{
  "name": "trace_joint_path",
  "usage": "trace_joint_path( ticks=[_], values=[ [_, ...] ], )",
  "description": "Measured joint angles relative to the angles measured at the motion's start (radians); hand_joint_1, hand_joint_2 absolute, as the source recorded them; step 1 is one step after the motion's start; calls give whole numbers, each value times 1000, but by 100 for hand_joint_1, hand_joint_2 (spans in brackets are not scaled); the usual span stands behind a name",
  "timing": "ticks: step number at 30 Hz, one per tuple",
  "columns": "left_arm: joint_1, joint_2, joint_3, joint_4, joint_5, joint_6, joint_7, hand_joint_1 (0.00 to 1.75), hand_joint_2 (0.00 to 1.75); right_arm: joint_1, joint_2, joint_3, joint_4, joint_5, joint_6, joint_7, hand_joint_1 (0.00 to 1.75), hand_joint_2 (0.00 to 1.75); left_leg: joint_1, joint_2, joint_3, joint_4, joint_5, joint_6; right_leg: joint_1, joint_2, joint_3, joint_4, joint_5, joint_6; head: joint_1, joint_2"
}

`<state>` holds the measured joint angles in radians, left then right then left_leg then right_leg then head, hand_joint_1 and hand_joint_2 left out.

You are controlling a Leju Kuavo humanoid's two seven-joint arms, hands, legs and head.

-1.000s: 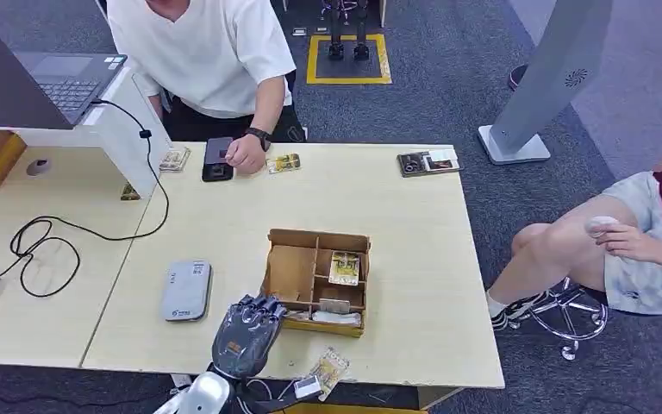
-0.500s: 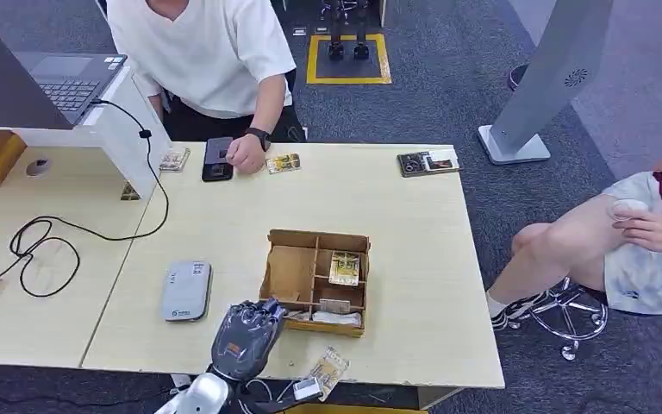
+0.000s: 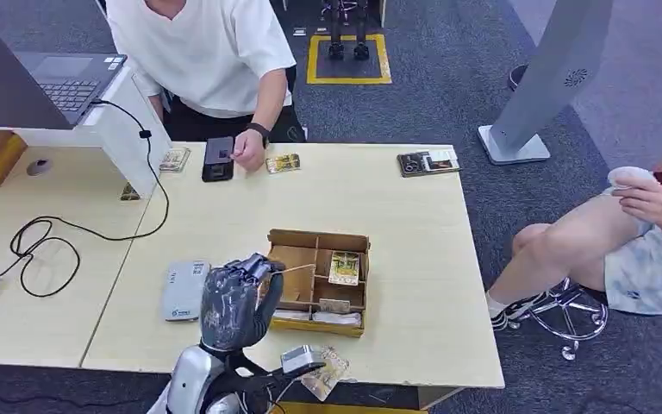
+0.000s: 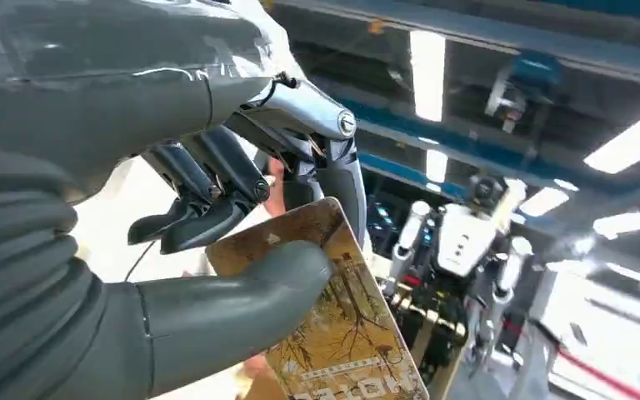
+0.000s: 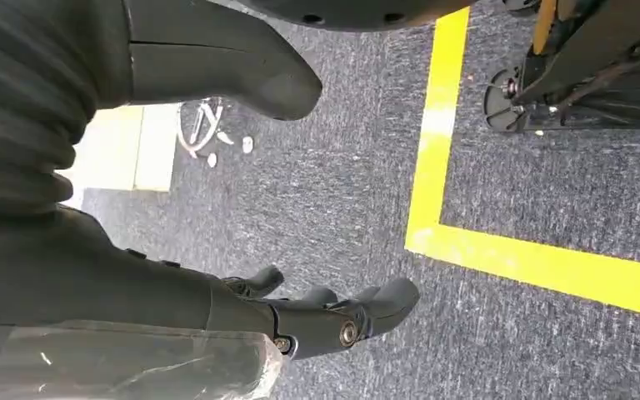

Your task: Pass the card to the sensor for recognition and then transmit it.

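Left hand (image 3: 234, 297) is up off the table edge versus a second ago: then it sat low by the near corner of the cardboard divider box (image 3: 316, 280), now it is raised beside that box with a card (image 4: 333, 321) in it. The seated person's hand has also gone up, holding a cup.

Grip: in the left wrist view the thumb (image 4: 242, 287) presses the card's face against the fingers (image 4: 217, 192) behind it. Clamped, card held roughly upright and off the table.

Right hand (image 5: 333, 321) hangs over grey carpet with yellow floor tape, fingers loosely apart, holding nothing.

Progress, as I judge it:
- pick: done, card is out of the box
- scan: not done. The grey card reader (image 3: 186, 290) lies flat on the table just beside the raised hand; the card is not over it yet
- hand-off: not started. The person in the white shirt (image 3: 202, 52) sits across the table, one hand near a black phone (image 3: 218, 159)

More cards sit in the box's compartments and on the table's far edge.
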<state>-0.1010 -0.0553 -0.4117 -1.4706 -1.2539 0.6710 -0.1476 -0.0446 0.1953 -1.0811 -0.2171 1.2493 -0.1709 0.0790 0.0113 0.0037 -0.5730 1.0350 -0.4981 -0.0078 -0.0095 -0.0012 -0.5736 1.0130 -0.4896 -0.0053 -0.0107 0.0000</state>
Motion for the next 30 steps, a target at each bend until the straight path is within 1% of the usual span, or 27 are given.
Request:
trace_joint_path(
  ticks=[2,4,6,8,11,16,18,20,22,26,30],
  values=[
    [0,-12,9,-11,11,0,-5,175,175,0,0,0,0,0,0,0,0,175,0,0,0,0,0,0,0,0,0,0,0,0,0,0],
    [-7,-22,10,-13,45,0,-13,175,175,0,0,0,0,3,0,5,0,175,0,0,0,0,0,0,0,0,0,0,0,0,0,0],
    [-25,-29,10,-11,65,0,-7,175,175,-1,0,0,0,7,0,6,0,175,0,0,0,0,0,0,0,0,0,0,0,0,0,0],
    [-59,-33,10,0,65,0,31,175,175,-1,0,3,0,20,0,8,0,175,0,0,0,0,0,0,0,0,0,0,0,0,0,0],
    [-146,-31,1,57,45,-1,134,175,175,-5,0,10,0,38,3,14,0,175,0,0,0,0,1,0,0,0,0,0,1,0,0,0],
    [-280,-27,-26,178,10,-12,237,175,175,-10,0,23,2,53,5,15,0,175,0,0,0,1,1,0,0,0,0,0,2,0,0,0],
    [-325,-26,-28,225,3,-19,258,175,175,-11,0,30,3,56,6,15,0,175,0,0,0,1,1,0,0,0,0,0,2,0,0,0],
    [-357,-27,-29,260,3,-24,265,175,175,-13,0,34,5,56,6,15,0,175,0,0,0,1,1,0,0,0,0,0,1,0,0,0],
    [-378,-27,-31,290,-5,-30,279,175,175,-14,0,37,5,57,8,15,0,175,0,0,0,1,1,0,0,1,-1,0,1,0,0,0],
    [-436,-27,-38,364,-27,-53,327,175,175,-15,0,41,5,58,14,17,0,175,0,0,0,1,1,0,0,1,-1,0,1,0,0,0],
    [-483,-27,-40,435,-57,-54,359,175,175,-16,-2,50,6,69,14,18,0,175,0,0,0,1,1,0,0,1,-1,0,1,0,0,0]
  ],
)
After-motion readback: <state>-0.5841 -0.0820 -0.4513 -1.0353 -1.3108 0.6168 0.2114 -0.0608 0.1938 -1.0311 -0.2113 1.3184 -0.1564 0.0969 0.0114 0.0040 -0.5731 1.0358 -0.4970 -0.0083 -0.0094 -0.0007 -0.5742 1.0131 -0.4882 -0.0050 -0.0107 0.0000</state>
